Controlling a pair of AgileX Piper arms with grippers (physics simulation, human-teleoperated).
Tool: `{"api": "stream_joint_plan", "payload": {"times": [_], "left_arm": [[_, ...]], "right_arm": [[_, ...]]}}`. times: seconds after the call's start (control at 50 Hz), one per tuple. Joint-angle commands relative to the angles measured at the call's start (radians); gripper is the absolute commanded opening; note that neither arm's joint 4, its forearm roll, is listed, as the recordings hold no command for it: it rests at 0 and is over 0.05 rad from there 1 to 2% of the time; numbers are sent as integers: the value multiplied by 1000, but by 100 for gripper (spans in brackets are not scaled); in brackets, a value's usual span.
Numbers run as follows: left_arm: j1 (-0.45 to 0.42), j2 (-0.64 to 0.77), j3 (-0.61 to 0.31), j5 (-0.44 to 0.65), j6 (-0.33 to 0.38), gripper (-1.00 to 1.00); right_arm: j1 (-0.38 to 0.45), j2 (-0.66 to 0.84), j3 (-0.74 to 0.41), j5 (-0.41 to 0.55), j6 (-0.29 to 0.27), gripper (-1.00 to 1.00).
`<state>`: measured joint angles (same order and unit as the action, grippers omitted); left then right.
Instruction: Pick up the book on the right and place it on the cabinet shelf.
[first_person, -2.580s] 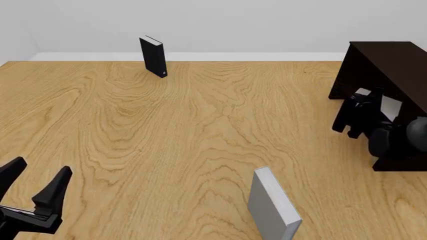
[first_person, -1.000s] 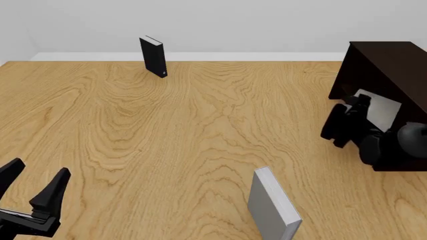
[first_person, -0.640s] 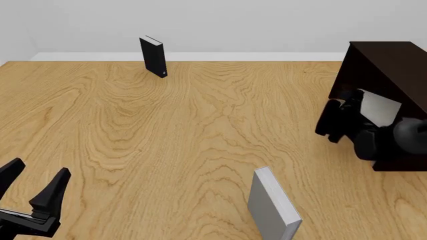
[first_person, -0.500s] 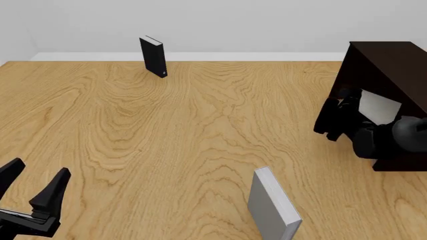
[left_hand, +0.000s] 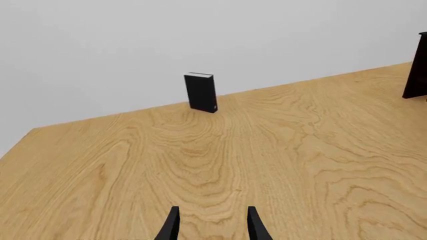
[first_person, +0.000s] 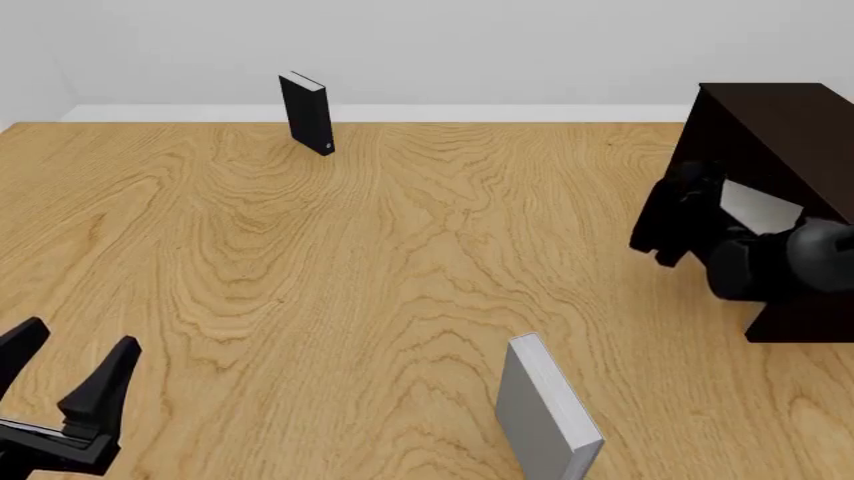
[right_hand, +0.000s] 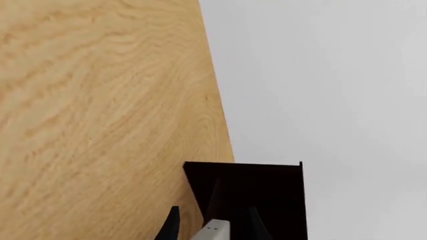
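Although the right gripper (first_person: 674, 218) is just at the open side of the cabinet (first_person: 781, 120), its fingers are not closed on anything. In the right wrist view the two fingers stand apart, and the pale end of the book (first_person: 758, 207) shows between them with free space on both sides. So I judge that the book is released.

The book is inside the shelf (first_person: 809, 178), near its mouth. In the front view its whitish face looks tilted, not flat and not fully upright. Whether it leans on the inner wall or only rests on one edge, I cannot tell.

The placing seems almost complete, and the danger is now in the way out. The fingers are near the book and pointed at it. If the arm turns or rises while so close, one finger may catch the edge of the book and pull it out onto the table (first_person: 400, 250). A tilted book can also slide by itself if its lower edge has little support. The dark body of the wrist is near the front corner of the cabinet, so a wide swing could knock the cabinet and shake the book loose. A straight retreat along the fingers looks to me the safest.

The left gripper (first_person: 80, 337) hangs low at the near left with its fingers wide apart and nothing in them. The second grey book (first_person: 547, 420) and the black book (first_person: 307, 112) stand well apart from all this.
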<state>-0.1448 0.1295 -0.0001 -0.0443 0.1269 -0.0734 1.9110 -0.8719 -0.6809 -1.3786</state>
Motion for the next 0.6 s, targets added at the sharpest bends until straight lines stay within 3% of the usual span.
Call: {"api": "stream_joint_plan", "payload": {"times": [0.02, 0.04, 0.1, 0.12, 0.14, 0.38, 0.48, 0.6], "left_arm": [[27, 43, 0, -32, -6, 100], [16, 132, 0, -89, 39, 100], [45, 177, 0, -129, 9, 100], [65, 280, 0, -204, -5, 100], [60, 289, 0, -216, 3, 100], [76, 342, 0, -260, 52, 100], [83, 350, 0, -270, 26, 100], [60, 264, 0, -201, 23, 100]], "right_arm": [[-14, 3, -21, 10, -2, 100], [-13, 3, -21, 10, -1, 100], [-19, 1, -21, 11, 1, 100], [-19, 1, -18, 7, -3, 100], [-22, 1, -18, 5, -3, 100], [-31, -11, -8, 9, 4, 100], [-37, -16, -5, 8, 6, 100], [-41, -22, 5, 7, 6, 100]]}}
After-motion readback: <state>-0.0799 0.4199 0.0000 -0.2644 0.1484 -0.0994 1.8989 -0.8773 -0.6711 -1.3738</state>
